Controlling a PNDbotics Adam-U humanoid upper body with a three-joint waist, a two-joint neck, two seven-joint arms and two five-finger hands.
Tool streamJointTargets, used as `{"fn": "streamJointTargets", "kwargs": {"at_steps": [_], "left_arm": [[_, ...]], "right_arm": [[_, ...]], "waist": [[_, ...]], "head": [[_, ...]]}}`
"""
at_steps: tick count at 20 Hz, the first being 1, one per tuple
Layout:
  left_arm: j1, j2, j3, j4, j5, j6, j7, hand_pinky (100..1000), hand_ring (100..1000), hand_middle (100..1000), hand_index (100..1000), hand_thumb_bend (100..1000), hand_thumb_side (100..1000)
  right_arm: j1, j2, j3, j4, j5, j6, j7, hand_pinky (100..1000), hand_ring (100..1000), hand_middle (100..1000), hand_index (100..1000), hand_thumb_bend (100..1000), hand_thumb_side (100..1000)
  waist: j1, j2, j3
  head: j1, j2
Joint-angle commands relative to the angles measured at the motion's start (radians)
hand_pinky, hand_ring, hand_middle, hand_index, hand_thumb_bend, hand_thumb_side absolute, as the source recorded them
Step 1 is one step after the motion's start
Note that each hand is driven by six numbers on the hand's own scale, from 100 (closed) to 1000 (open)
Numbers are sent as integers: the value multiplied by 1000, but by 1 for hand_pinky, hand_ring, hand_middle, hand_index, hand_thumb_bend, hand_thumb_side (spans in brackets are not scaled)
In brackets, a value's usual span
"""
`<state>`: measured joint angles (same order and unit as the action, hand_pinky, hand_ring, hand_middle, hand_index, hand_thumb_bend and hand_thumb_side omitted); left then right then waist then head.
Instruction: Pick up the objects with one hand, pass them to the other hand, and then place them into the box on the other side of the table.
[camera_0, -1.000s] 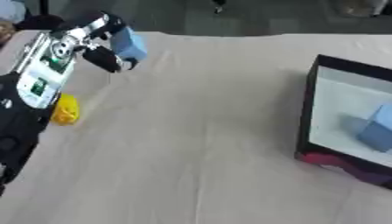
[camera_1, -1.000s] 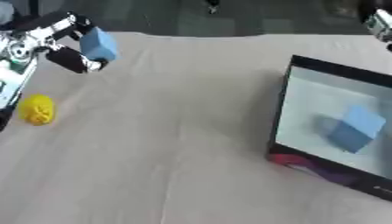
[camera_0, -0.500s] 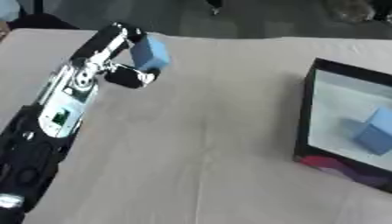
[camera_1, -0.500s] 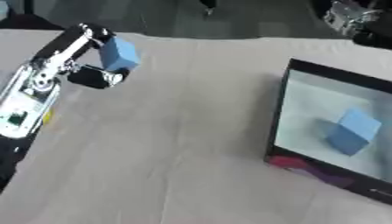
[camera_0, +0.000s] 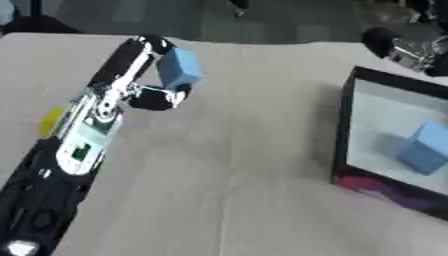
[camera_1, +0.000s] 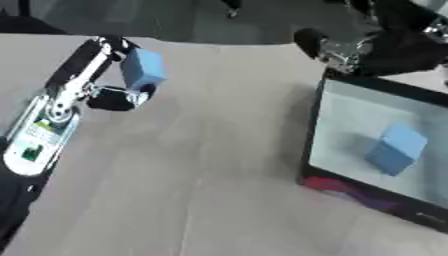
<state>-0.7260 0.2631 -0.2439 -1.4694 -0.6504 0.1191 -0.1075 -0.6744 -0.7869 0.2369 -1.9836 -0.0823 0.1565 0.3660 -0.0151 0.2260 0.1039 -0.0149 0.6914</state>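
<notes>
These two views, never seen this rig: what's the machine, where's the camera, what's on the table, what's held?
Both pictures come from a stereo camera in a humanoid robot's head, looking down at a beige cloth-covered table. The black-and-silver left hand, coming in from the left, has its fingers curled round a light blue foam cube. The right hand shows at the upper right, too blurred to read. A black-rimmed open box holds a second blue cube. A small yellow object lies beside the left arm.
</notes>
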Motion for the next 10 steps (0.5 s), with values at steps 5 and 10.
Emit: {"fn": "streamJointTargets", "kwargs": {"at_steps": [5, 10], "left_arm": [[2, -19, -12, -12, 67, -68, 70, 767, 774, 582, 525, 100, 100], [9, -35, -28, -28, 100, -99, 79, 761, 772, 576, 524, 100, 100]], "right_arm": [[-53, 20, 36, 35, 75, -27, 77, 976, 1000, 981, 949, 261, 470], [-81, 44, 65, 67, 108, -44, 96, 974, 1000, 978, 948, 268, 457]], "waist": [[-16, -33, 4], [-17, -33, 8]], "head": [[-27, -11], [-42, -11]]}}
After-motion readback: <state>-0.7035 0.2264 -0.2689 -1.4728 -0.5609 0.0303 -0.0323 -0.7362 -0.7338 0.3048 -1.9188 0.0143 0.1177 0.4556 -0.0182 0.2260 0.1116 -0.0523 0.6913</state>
